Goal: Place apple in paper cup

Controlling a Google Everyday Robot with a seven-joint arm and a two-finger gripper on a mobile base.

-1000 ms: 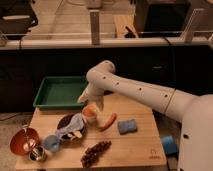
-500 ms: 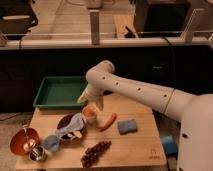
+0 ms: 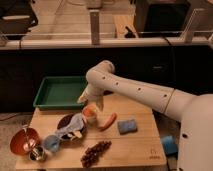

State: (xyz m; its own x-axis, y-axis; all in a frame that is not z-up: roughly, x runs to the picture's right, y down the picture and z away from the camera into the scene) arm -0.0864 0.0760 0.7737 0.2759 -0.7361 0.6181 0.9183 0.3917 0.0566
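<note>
the gripper [image 3: 91, 102] hangs right above the paper cup [image 3: 90, 117] on the wooden bench [image 3: 135, 145]; it is open. the apple [image 3: 90, 111] shows as an orange-red round at the cup's mouth, just beneath the gripper. a long red-orange item [image 3: 108, 121] lies just beside the cup, a blue sponge [image 3: 127, 125] further along.

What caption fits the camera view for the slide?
Gripper hangs just above the paper cup on the wooden table, between green tray and blue sponge.

Claw [image 3: 91, 103] above paper cup [image 3: 90, 116], tray [image 3: 59, 93] behind
</note>
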